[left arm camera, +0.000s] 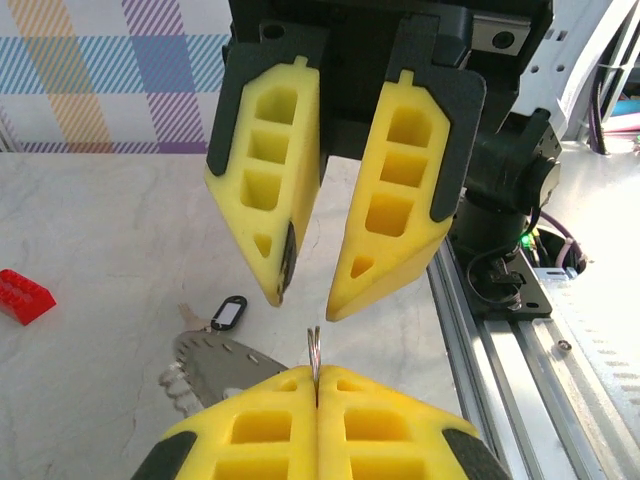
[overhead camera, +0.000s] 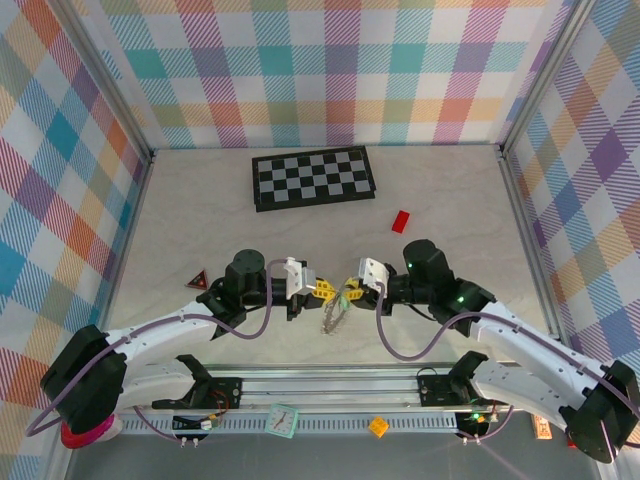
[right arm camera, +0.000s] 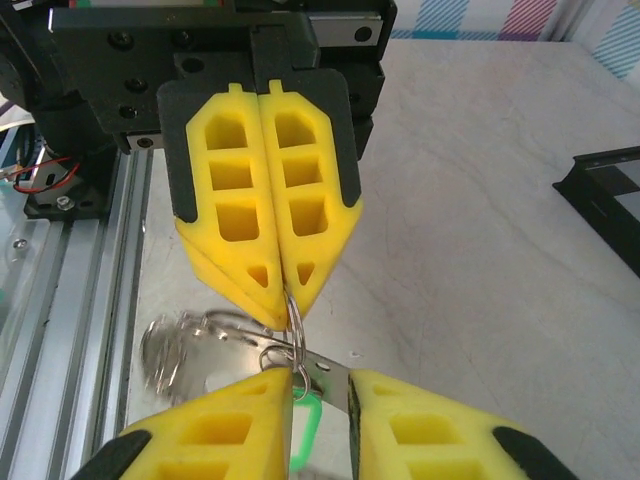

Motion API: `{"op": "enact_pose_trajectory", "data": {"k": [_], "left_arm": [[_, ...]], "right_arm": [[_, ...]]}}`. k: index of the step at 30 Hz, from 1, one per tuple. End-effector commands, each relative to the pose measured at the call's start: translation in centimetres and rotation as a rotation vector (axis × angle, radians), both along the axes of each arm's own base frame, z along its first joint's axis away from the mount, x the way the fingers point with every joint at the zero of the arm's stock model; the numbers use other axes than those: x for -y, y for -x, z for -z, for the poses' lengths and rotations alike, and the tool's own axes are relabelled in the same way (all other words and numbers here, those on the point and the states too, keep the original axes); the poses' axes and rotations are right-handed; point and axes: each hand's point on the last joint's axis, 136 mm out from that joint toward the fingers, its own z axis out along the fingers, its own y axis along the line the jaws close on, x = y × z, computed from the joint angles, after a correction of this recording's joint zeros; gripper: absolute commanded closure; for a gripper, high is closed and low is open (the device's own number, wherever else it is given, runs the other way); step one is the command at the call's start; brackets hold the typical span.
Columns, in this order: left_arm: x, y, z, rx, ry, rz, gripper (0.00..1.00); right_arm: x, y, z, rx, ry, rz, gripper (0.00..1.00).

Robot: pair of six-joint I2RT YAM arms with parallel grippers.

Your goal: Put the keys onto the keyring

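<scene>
Top view: the left gripper (overhead camera: 320, 291) and right gripper (overhead camera: 350, 292) meet tip to tip near mid-table, at 6 o'clock from the chequered board (overhead camera: 313, 178). The keyring (overhead camera: 333, 314) hangs from that meeting point, its long axis running from 1 o'clock at the fingertips to 7 o'clock at the free end. The left fingers are pressed flat together on a thin wire loop (left arm camera: 314, 350) of the keyring. The loop stands on edge out of their seam, pointing to 12 o'clock. The right fingers stand apart, with bare table visible between their tips. The left wrist view adds the black-headed key (left arm camera: 228, 312) at 10 o'clock from the loop, beside the ring's fringed rim, and a red block (left arm camera: 22, 297) at 9 o'clock. The right wrist view adds the green key head (right arm camera: 308, 425) in the gap between the right fingers, at 6 o'clock from the loop. Whether either pad bears on it cannot be told.
</scene>
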Motion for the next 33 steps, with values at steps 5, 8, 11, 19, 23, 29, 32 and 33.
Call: {"op": "enact_pose_trajectory", "data": {"k": [5, 8, 11, 19, 23, 29, 32, 33], "left_arm": [[0.4, 0.8, -1.8, 0.051, 0.058, 0.051, 1.00], [0.5, 0.8, -2.0, 0.050, 0.062, 0.054, 1.00], [0.5, 0.8, -2.1, 0.047, 0.067, 0.057, 1.00], [0.7, 0.6, -1.9, 0.035, 0.067, 0.056, 1.00], [0.7, 0.5, -1.9, 0.036, 0.067, 0.051, 1.00], [0.7, 0.4, -1.8, 0.039, 0.063, 0.046, 1.00], [0.7, 0.4, -1.9, 0.045, 0.070, 0.046, 1.00], [0.7, 0.3, -2.0, 0.049, 0.073, 0.043, 1.00]], "right_arm": [[-1.2, 0.7, -0.5, -0.045, -0.030, -0.072, 0.81], [-1.7, 0.6, -0.6, -0.059, -0.042, -0.084, 0.83], [-2.1, 0.1, -0.8, -0.062, -0.058, -0.080, 0.85], [-2.4, -1.4, -0.7, -0.068, -0.069, -0.006, 0.85], [-1.5, -1.5, 0.1, -0.054, -0.032, 0.033, 0.69], [0.7, -1.0, 1.0, -0.006, -0.003, 0.094, 0.58], [0.8, 0.0, 1.7, -0.065, 0.012, 0.072, 0.56], [0.7, 0.3, 1.9, -0.095, 0.012, 0.059, 0.56]]}}
